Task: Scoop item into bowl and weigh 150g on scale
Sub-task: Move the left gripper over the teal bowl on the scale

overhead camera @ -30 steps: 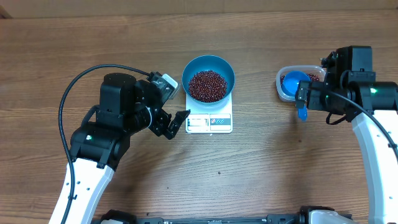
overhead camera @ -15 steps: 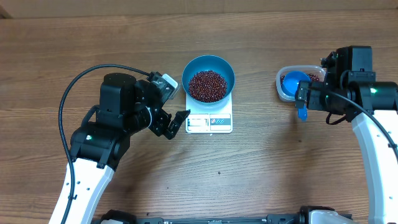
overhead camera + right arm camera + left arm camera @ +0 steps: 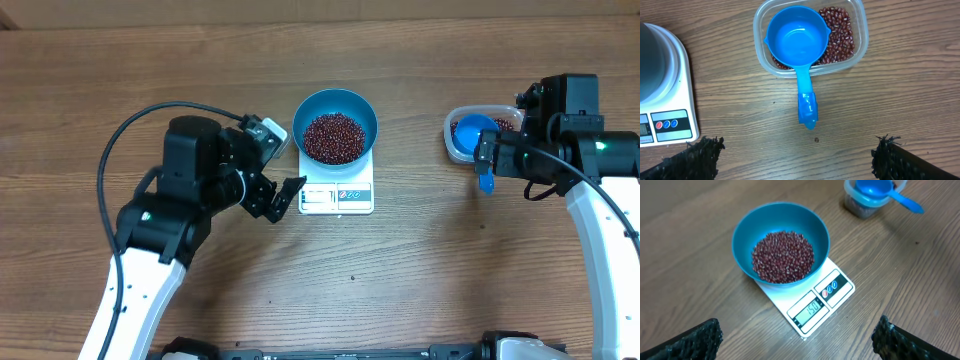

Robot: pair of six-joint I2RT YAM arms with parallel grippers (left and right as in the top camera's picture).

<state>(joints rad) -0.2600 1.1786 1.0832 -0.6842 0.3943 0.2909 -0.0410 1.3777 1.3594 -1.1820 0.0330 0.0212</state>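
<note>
The bowl (image 3: 336,125) sits on the scale (image 3: 336,196) near the middle of the bench (image 3: 420,290). It covers the scale's 12 o'clock half and leaves the display strip bare toward 6 o'clock. A heap of beans (image 3: 334,137) fills the bottom of the bowl. In the left wrist view the display (image 3: 812,310) reads 150, with three small round marks just beside it.

At 3 o'clock from the bowl, well apart from it, stands a clear tub (image 3: 455,145) with more beans at its bottom. A blue scoop (image 3: 475,133) rests in the tub, cup up and empty. Its handle (image 3: 807,106) crosses the tub's rim and points toward 6 o'clock, the tip sticking out in the air above the wood.

The left fingers (image 3: 295,188) are spread wide and released, grasping nothing. They hover at 9 o'clock from the scale's display strip, high above the table. In their own camera the scale and bowl lie between and beyond the two tips.

The right fingers (image 3: 700,157) are also spread wide and empty. They hover high above the table, toward 6 o'clock from the tub, with bare wood between them.
</note>
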